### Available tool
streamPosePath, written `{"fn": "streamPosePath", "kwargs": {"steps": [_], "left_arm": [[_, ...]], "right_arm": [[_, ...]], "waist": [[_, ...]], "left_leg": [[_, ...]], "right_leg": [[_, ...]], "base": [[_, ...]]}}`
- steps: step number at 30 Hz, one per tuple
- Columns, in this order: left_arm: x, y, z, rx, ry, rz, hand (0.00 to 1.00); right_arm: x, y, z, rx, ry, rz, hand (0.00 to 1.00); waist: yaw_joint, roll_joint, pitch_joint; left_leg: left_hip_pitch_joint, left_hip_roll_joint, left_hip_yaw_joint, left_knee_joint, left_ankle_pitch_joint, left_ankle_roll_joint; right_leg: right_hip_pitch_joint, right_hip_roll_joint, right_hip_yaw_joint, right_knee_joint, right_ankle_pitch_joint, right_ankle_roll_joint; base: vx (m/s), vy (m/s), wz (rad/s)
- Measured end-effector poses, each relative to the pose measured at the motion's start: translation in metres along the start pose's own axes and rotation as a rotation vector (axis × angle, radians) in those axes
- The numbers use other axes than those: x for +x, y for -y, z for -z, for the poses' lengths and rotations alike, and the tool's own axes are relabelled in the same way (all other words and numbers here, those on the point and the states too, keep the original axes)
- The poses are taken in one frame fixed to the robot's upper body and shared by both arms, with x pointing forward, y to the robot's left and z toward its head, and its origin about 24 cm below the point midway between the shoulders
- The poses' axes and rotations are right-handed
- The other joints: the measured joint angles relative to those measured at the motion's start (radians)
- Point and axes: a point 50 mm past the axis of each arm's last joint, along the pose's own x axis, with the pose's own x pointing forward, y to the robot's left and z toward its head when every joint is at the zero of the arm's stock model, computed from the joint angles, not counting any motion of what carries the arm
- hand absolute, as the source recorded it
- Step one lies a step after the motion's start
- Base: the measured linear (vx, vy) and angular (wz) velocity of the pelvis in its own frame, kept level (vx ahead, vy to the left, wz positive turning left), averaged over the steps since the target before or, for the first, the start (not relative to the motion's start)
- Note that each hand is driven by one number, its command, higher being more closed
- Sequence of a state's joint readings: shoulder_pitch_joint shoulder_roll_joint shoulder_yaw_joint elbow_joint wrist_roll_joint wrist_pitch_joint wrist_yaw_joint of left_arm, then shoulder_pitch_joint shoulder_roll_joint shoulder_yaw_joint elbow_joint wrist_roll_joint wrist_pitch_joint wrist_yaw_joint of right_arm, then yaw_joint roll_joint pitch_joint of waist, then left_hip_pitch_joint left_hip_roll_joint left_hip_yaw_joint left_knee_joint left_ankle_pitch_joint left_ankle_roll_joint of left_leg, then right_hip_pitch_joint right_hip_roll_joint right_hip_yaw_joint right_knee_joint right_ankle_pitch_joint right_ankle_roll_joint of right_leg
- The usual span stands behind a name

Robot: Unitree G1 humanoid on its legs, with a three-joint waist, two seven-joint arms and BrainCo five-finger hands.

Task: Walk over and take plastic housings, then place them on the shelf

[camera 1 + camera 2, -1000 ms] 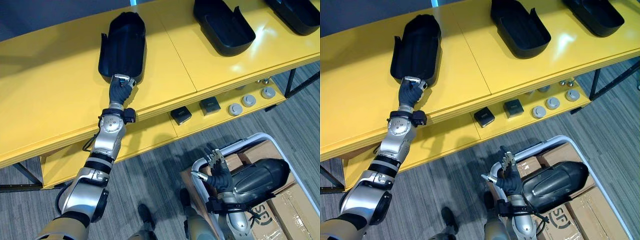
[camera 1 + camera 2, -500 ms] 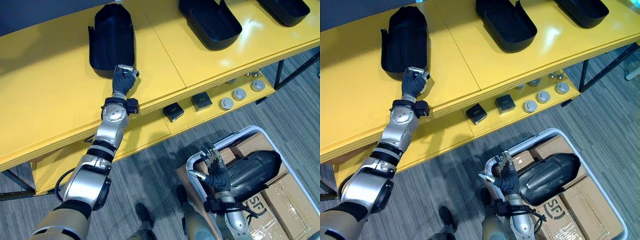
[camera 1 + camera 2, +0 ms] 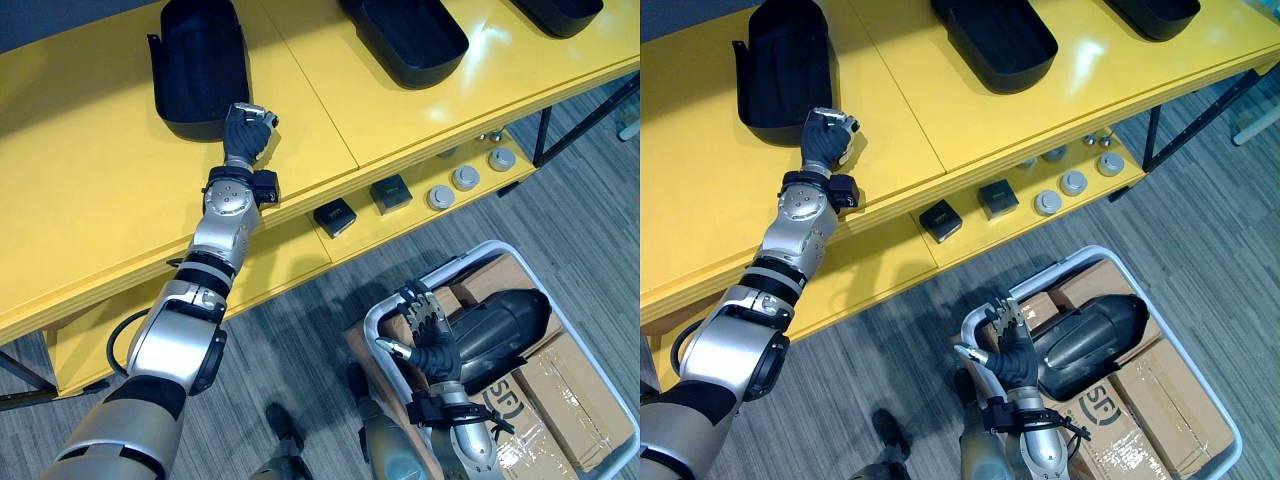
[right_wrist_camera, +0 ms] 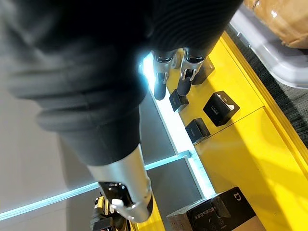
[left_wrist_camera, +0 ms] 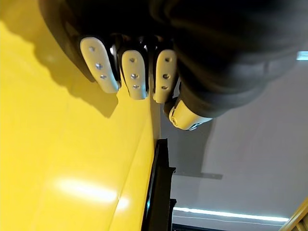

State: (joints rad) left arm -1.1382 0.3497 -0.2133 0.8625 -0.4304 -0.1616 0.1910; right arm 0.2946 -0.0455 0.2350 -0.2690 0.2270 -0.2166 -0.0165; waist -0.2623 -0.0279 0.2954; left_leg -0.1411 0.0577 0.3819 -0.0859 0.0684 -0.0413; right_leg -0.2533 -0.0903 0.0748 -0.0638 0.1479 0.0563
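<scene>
Robot hand on the left (image 3: 245,132) is seen curled and empty on the yellow shelf (image 3: 90,200), just beside the near end of a black plastic housing (image 3: 198,65) already laid there. Right robot hand (image 3: 430,335) is spread, next to another housing (image 3: 505,335) lying on cardboard boxes (image 3: 570,390) in a cart (image 3: 450,265). The left should be lifted clear without nudging the laid housing; the cart's rounded shell is best gripped at its near end.

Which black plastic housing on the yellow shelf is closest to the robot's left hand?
The leftmost black plastic housing: the left hand is at its near end, while the other housings lie farther right on the yellow shelf.
</scene>
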Motion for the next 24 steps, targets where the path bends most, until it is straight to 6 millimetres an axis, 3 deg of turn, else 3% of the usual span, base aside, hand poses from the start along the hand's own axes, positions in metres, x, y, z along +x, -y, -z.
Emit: {"fn": "streamPosePath", "kwargs": {"steps": [4, 5, 6, 9, 12, 16, 19, 22, 24], "left_arm": [[-0.015, 0.02, -0.005, -0.061, 0.072, 0.071, 1.0], [-0.03, 0.029, -0.004, -0.108, 0.105, 0.1, 1.0], [-0.051, 0.038, 0.0, -0.178, 0.138, 0.127, 0.0], [-0.102, 0.056, 0.021, -0.357, 0.119, 0.135, 0.0], [-0.128, 0.042, 0.044, -0.384, 0.051, 0.049, 0.0], [-0.149, 0.003, 0.066, -0.328, -0.005, -0.137, 0.0], [-0.161, -0.024, 0.077, -0.254, -0.032, -0.264, 0.0], [-0.167, -0.03, 0.081, -0.224, -0.048, -0.3, 0.0], [-0.182, -0.033, 0.081, -0.199, -0.052, -0.329, 0.0]], "right_arm": [[0.0, -0.001, 0.0, 0.002, -0.002, -0.003, 0.0], [0.0, -0.001, 0.001, 0.002, -0.002, -0.001, 0.0], [0.0, 0.0, 0.001, 0.003, -0.003, 0.007, 0.0], [-0.003, 0.006, 0.001, -0.005, -0.006, 0.048, 0.0], [-0.004, 0.015, 0.0, -0.044, -0.003, 0.088, 0.0], [-0.012, 0.024, 0.005, -0.071, -0.035, 0.127, 0.0], [-0.02, 0.031, 0.011, -0.08, -0.077, 0.148, 0.0], [-0.022, 0.036, 0.014, -0.088, -0.091, 0.165, 0.0], [-0.025, 0.044, 0.013, -0.101, -0.092, 0.203, 0.0]], "waist": [[0.008, 0.0, 0.0], [0.01, 0.0, 0.0], [0.012, 0.001, -0.001], [0.037, 0.005, -0.011], [0.065, 0.016, -0.023], [0.085, 0.054, -0.081], [0.087, 0.068, -0.147], [0.088, 0.068, -0.167], [0.082, 0.067, -0.194]], "left_leg": [[0.015, 0.0, -0.002, 0.0, 0.0, 0.0], [0.029, 0.0, -0.007, 0.0, 0.0, 0.0], [0.044, 0.0, -0.013, 0.0, 0.0, 0.0], [0.058, 0.005, -0.039, -0.001, -0.003, -0.002], [0.067, 0.004, -0.057, -0.002, -0.002, -0.002], [0.101, 0.003, -0.06, -0.006, -0.003, -0.003], [0.114, 0.003, -0.063, -0.006, -0.003, -0.004], [0.128, 0.003, -0.056, -0.006, -0.004, -0.004], [0.144, 0.003, -0.05, -0.006, -0.007, -0.009]], "right_leg": [[0.017, -0.001, -0.003, -0.002, 0.0, 0.0], [0.036, -0.001, -0.006, -0.008, 0.0, 0.0], [0.056, -0.001, -0.012, -0.014, 0.0, 0.001], [0.082, 0.003, -0.043, -0.017, -0.003, 0.004], [0.1, 0.003, -0.061, -0.017, -0.007, 0.009], [0.135, 0.001, -0.064, -0.016, -0.017, 0.016], [0.15, 0.002, -0.067, -0.014, -0.021, 0.016], [0.158, 0.003, -0.062, -0.011, -0.022, 0.016], [0.168, 0.003, -0.055, -0.008, -0.03, 0.025]], "base": [[0.03, 0.033, 0.01], [0.04, 0.033, 0.05], [0.05, 0.03, 0.09], [0.02, 0.017, 0.2], [-0.04, 0.017, 0.2], [-0.02, 0.013, 0.03], [0.0, 0.009, 0.03], [-0.02, 0.009, -0.07], [-0.01, 0.012, -0.12]]}}
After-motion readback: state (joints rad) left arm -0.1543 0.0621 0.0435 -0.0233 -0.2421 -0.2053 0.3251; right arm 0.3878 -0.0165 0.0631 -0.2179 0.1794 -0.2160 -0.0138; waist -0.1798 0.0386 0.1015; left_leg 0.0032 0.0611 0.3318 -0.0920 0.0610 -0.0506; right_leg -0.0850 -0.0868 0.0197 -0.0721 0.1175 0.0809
